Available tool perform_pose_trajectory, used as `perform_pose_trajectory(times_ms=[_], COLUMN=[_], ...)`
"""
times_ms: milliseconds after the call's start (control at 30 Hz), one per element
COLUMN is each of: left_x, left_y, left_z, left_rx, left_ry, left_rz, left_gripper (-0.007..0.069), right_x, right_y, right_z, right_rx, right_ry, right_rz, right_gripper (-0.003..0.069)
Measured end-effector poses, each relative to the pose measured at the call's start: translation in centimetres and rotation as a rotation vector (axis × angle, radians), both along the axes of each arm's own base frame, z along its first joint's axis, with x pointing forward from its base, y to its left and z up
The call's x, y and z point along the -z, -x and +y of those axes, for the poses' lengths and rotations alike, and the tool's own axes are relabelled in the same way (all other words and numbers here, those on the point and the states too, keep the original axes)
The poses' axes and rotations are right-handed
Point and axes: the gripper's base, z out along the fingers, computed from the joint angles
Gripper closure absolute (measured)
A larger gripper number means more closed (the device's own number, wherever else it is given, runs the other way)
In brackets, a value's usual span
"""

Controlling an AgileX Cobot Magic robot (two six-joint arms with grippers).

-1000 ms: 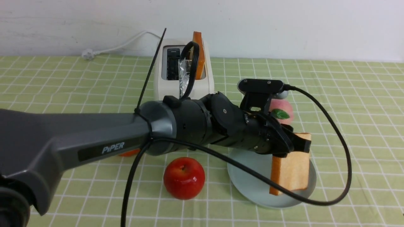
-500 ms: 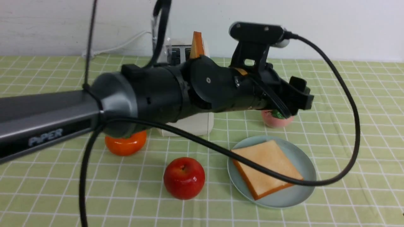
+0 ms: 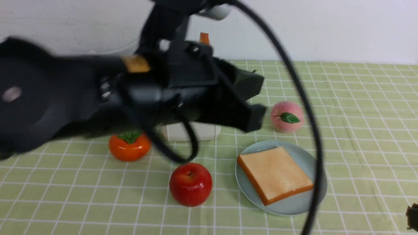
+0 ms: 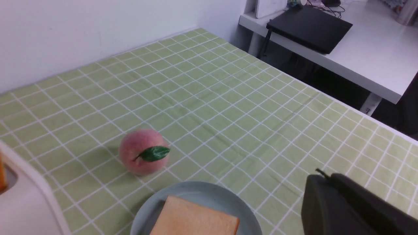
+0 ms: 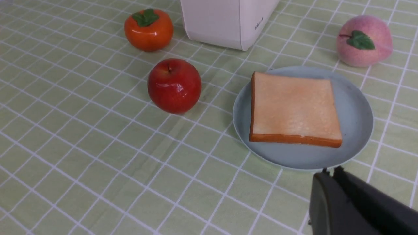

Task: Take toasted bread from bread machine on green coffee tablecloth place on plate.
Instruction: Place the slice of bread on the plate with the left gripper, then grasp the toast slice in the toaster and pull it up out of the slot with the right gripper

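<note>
One persimmon [image 5: 149, 32], absent from the left wrist view

One toast slice [image 3: 276, 173] resting on the plate [image 3: 316, 199], another standing in the toaster [image 3: 192, 132]

The pale golden, brown-crusted slice is lying flat; the green-and-white checked tablecloth [image 3: 359, 130] is spreading underneath.

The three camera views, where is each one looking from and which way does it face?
Front: between the arms, facing forward over the plate and apple; the left arm crosses it.
Left wrist: on that arm, facing the peach and plate; closed pincer shows.
Right wrist: on that arm, facing bread on the plate; pincer tips show.
Both wrist views share plate, bread and peach.
</note>
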Motion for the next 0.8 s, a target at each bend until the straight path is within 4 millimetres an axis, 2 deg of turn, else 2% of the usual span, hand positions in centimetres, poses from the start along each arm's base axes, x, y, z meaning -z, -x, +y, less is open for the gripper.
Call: perform_pose_trajectory(times_ms=[67,100,167,400,433,467,533,567,700,767,800], left_x=[1.1,0.9,2.8,6.7,6.8,7.7,8.4,8.4,9.7,10.5,10.5], left_y=[2.6,3.0,5.7,11.5,11.6,12.5,13.0,13.1,13.3,13.3,13.3], left_z=[3.0,3.5,6.5,13.1,13.3,14.3,15.0,15.1,15.3,15.2,15.2], left_rx=[-0.043,-0.046,-0.087,-0.175,-0.177,-0.197,-0.210,-0.211,-0.213,-0.207,-0.207], left_ry=[0.032,0.044,0.083,0.289,0.294,0.346,0.374,0.382,0.360,0.327,0.326], left_rz=[-0.033,-0.043,-0.069,-0.154,-0.158,-0.179,-0.192,-0.196,-0.205,-0.198,-0.197], left_gripper=[0.0638,0.0638,0.0638,0.0638,0.0638,0.0638,0.0638,0.0638,0.0638,0.0638,0.0638], right_x=[-0.7,-0.6,-1.2,-2.0,-1.9,-2.2,-2.6,-2.7,-4.0,-4.1,-4.3], right_y=[-0.9,-1.0,-2.3,-6.6,-6.9,-8.1,-9.5,-9.6,-12.8,-14.7,-14.9], right_z=[0.0,0.0,0.1,0.5,0.5,0.7,1.3,1.3,4.1,6.4,6.6], right_rx=[0.001,0.001,0.001,-0.008,-0.009,-0.022,-0.045,-0.044,-0.133,-0.189,-0.193], right_ry=[0.001,0.001,0.002,-0.013,-0.014,-0.022,-0.035,-0.037,-0.045,-0.035,-0.034], right_rz=[0.018,0.023,0.053,0.154,0.163,0.169,0.171,0.163,0.131,0.127,0.120], right_gripper=[0.0642,0.0642,0.0642,0.0642,0.0642,0.0642,0.0642,0.0642,0.0642,0.0642,0.0642])
